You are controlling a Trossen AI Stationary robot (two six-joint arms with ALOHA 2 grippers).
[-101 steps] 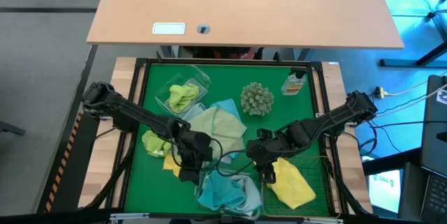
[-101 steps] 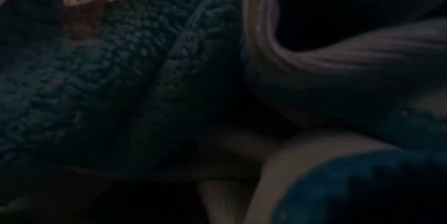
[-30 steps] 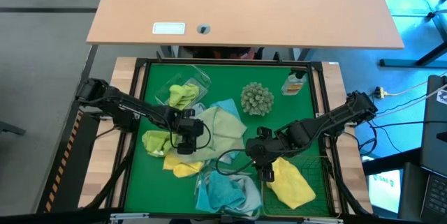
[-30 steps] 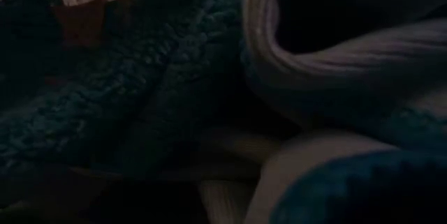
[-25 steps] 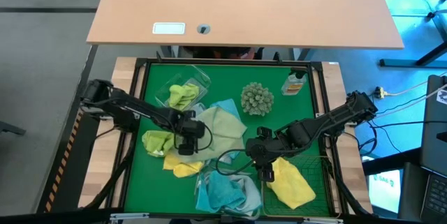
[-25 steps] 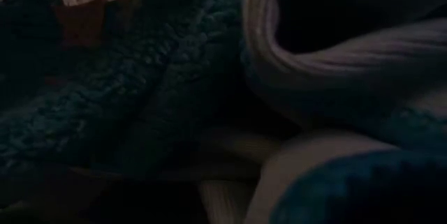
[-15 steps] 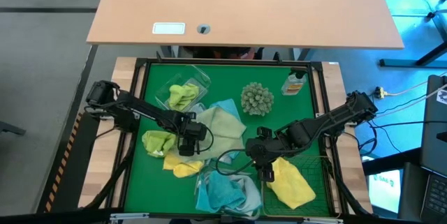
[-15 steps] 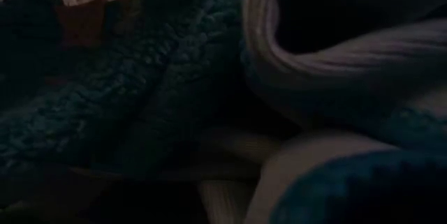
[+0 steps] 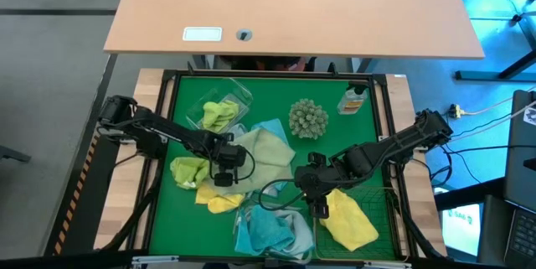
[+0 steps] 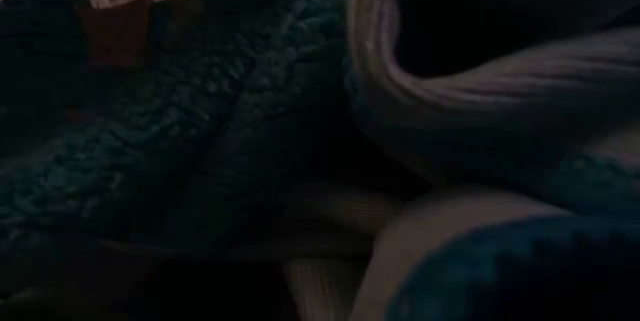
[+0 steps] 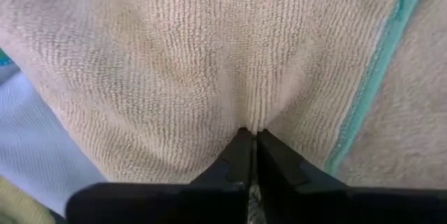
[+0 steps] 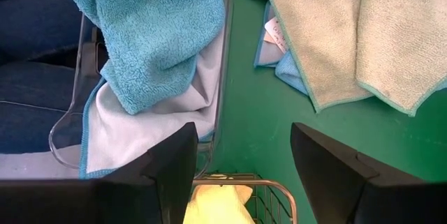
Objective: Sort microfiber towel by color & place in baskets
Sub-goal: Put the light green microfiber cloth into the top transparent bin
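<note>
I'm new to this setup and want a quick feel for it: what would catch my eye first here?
The heap of towels mid-table: the left gripper is shut on a pale green towel. Near the front edge, teal towels fill a clear tub, with a yellow towel in the wire basket beside it. The right gripper hangs open between them.

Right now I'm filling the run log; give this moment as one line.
left gripper: shut on pale green towel | right gripper: open, above wire basket holding yellow towel
</note>
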